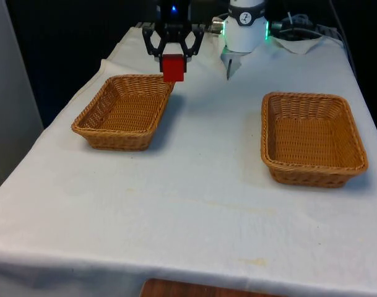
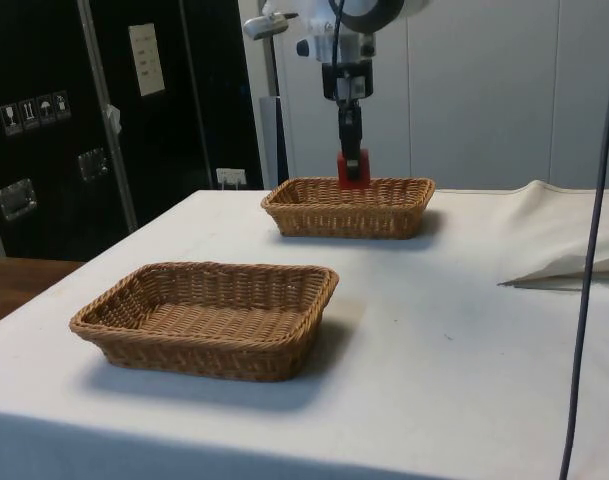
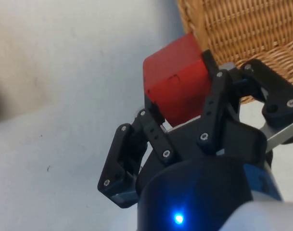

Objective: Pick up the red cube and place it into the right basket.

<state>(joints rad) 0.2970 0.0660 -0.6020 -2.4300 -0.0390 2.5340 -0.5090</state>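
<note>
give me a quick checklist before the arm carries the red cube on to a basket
1. Grip: gripper shut on the red cube, fingers on opposite faces in the wrist view. ok
2. Cube lifted off the white cloth. ok
3. Position: cube hangs at the far corner of the basket on the front view's left, level with its rim in the side view. Whether it clears the rim: cannot tell
4. Basket on the front view's right holds nothing. ok
5. Path across the cloth between the baskets has nothing in it. ok
</note>
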